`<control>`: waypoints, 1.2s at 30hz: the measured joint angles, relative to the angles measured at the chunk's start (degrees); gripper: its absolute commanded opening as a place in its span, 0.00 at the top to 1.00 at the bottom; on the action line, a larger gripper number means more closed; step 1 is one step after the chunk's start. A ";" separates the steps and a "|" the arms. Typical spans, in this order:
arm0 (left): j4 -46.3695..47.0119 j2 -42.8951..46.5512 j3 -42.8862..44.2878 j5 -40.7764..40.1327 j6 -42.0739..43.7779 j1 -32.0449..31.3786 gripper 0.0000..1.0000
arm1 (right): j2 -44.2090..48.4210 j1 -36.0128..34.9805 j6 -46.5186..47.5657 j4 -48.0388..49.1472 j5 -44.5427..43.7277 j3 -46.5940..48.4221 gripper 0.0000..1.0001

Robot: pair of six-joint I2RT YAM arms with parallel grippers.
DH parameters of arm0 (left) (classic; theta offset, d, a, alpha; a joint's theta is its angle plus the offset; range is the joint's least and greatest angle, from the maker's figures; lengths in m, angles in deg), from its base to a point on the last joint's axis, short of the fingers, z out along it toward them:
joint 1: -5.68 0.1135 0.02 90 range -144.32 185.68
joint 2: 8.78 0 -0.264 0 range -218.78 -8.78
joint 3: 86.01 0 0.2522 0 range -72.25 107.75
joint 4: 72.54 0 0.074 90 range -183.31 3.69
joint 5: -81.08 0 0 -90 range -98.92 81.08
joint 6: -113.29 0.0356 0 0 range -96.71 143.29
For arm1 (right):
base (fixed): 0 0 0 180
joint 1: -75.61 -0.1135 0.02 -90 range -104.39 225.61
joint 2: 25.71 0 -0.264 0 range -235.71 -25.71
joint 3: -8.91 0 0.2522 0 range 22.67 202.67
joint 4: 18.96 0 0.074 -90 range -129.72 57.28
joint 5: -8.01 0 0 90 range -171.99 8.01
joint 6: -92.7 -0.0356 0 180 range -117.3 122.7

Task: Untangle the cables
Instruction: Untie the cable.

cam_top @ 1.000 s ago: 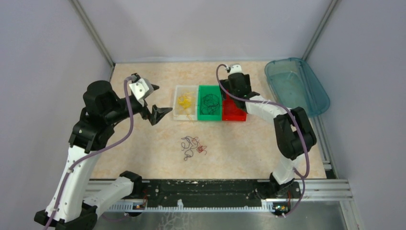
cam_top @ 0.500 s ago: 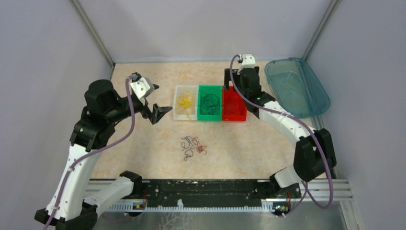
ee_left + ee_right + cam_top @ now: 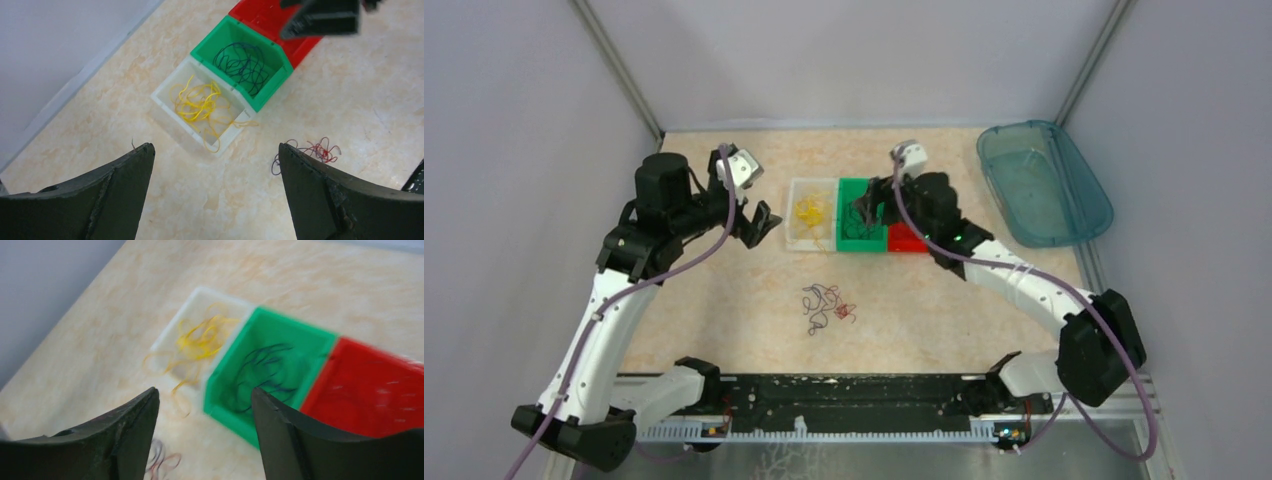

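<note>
The beige marbled worktop [image 3: 944, 310] carried a teal plastic tub [image 3: 1044, 185] at its 2 o'clock corner. The left arm [image 3: 609, 320] rose from 7 o'clock and hung at 10 o'clock. The left jaws were released wide, holding nothing, above bare worktop at 9 o'clock of the bins. The right arm [image 3: 1024, 285] reached in from 4 o'clock. The right jaws stood apart, grasping nothing, over the green bin [image 3: 859, 245]. The right wrist view was blurred.

Three small bins sat side by side at 12 o'clock: a clear white bin [image 3: 792, 215], the green one, then a red bin [image 3: 911, 241]. Yellow cables [image 3: 810, 210] lay in the white bin, one strand trailing over its near rim. Dark cables [image 3: 861, 212] lay in the green bin. A loose tangle of dark purple and red cables [image 3: 827, 305] lay on the worktop's centre, at 6 o'clock of the bins and apart from them.
</note>
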 measured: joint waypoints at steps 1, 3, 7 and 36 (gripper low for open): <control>-0.09 -0.04 -0.70 0.11 0.17 1.16 0.01 | -0.26 -2.75 0.48 0.13 0.39 -0.98 0.45; -0.11 -0.04 -2.12 0.68 0.70 3.85 0.01 | -1.22 -8.50 1.20 0.98 2.19 -3.67 0.48; -0.68 -0.11 -6.78 4.02 4.22 9.86 0.01 | -4.79 -15.61 2.14 1.33 5.46 -7.48 0.35; 1.27 1.03 -21.70 12.85 10.86 16.94 0.02 | -26.49 -23.12 17.31 -6.82 14.67 3.13 0.88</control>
